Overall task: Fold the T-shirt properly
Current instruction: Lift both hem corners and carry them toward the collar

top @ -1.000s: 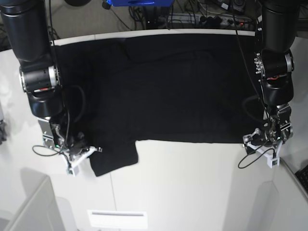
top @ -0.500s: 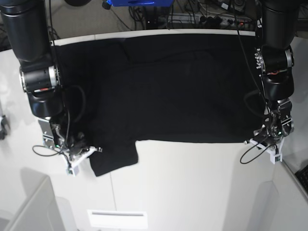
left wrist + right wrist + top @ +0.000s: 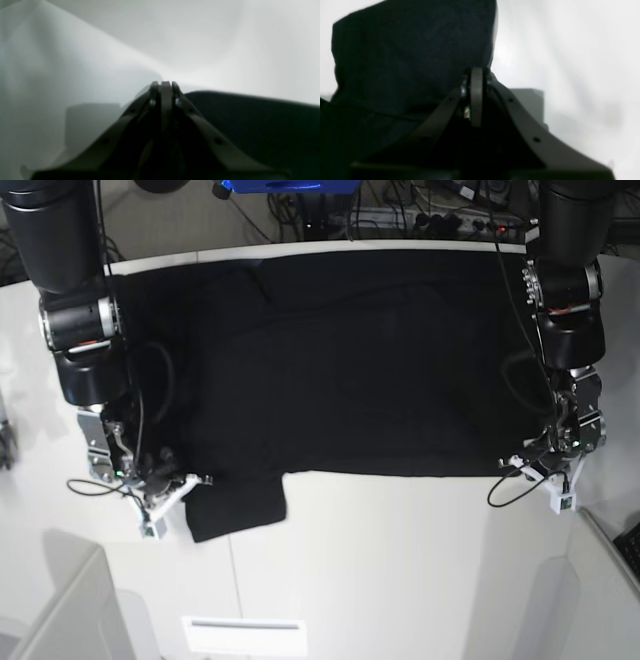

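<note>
The left gripper (image 3: 548, 478) is now closed: a second ago its jaws were spread beside the hem corner of the T-shirt (image 3: 350, 370); now, in the left wrist view, the fingertips (image 3: 162, 86) are seen pressed together. Black cloth lies just to the side of those tips and under the fingers. Whether a fold of hem is actually pinched cannot be told, since the tips are blurred and the cloth edge is not seen between them.

The right gripper (image 3: 195, 480) is unchanged in state, shut as before, with the sleeve directly ahead of and against its tips (image 3: 476, 75); a pinch on the sleeve edge is suggested, not confirmed. The arm is seen shifted slightly, and the sleeve flap has been dragged a little with it.

The T-shirt is spread flat, plain side up, on the white table (image 3: 400, 560), its body reaching away from both grippers toward the far edge; a side edge runs between the two tools.

Judged meaning: both near corners are probably gripped, so the grasp step looks finished and the first fold, lifting the near edge over the body, can be started. Risk: a missed pinch on the left.
</note>
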Controlling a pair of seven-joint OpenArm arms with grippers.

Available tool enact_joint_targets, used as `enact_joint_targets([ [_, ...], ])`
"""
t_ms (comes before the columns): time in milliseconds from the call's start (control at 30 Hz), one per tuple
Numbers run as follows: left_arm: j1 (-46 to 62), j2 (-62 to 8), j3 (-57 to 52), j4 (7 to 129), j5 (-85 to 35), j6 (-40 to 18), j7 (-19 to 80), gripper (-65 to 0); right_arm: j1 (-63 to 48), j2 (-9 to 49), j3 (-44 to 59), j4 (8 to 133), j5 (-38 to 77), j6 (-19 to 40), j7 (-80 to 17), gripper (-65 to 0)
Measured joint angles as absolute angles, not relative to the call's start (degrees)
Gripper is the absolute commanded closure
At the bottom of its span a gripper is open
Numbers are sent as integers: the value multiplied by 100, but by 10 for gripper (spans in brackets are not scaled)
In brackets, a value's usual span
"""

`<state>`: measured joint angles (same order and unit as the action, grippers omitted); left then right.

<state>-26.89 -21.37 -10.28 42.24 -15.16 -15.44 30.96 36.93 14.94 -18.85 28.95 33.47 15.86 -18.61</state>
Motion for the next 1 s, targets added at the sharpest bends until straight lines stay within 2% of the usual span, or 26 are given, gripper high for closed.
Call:
enact_joint_targets([
  [133,-2495,-2112,-1011,4746,-1498,-1546,3568,0,3632,1529,-1887,3006,3343,1588,-1870,0],
  [300,-2311,-2104,-1061,5103,-1500,-1549,3588,0,3634,1588,-1887,3028,3363,1588,-1865,0],
  [467,-2137,-2112,-1772,5520,-1474,-1538,3983,0,3629,1590,-1887,3033,3361,1588,-1865,0],
  [833,-1616,-2099,-1804,6410,-1479,-1564,4077,0,3618,1590,-1885,3081,3367,1588,-1859,0],
  [1000,-1579,-2097,-1815,6735,-1500,-1590,4034,0,3221,1601,-1194,3887,3341,1588,-1800,0],
])
